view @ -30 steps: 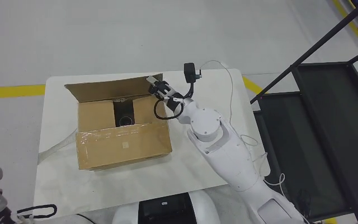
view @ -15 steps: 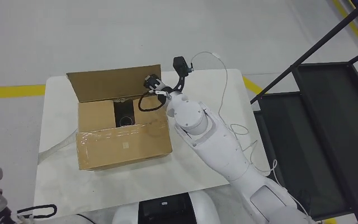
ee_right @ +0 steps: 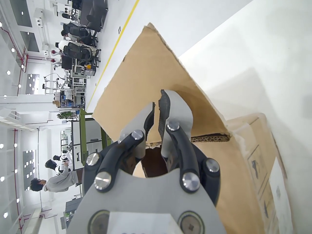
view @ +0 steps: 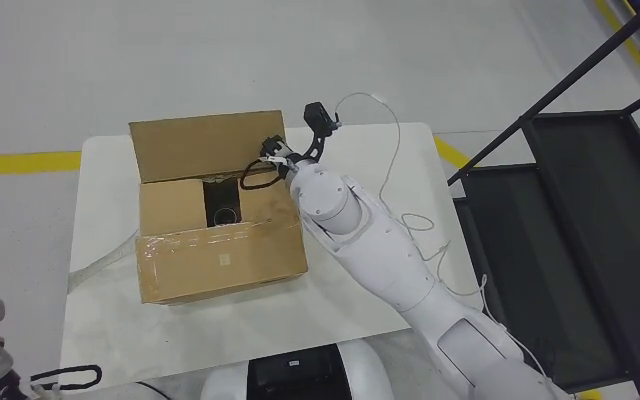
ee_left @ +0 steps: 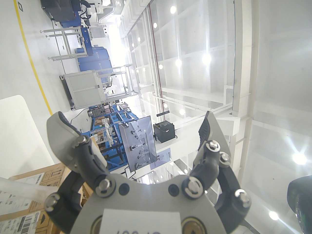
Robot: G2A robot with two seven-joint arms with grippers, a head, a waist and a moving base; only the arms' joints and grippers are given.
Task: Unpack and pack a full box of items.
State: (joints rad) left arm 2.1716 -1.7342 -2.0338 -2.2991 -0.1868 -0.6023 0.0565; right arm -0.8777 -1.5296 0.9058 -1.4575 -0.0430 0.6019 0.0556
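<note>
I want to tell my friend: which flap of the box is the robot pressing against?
A brown box sits on the white table. Its flap on the side away from the robot is folded open, and the shut right pincer presses against its inner face. The other flap lies flat and taped.

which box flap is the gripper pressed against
The far flap, open behind the box's opening: the right gripper is shut against its face. The near flap lies flat under tape, with no gripper on it.

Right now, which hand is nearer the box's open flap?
Right. The right hand is shut against the flap's face at the box; the left hand is open, aimed upward, touching nothing.
</note>
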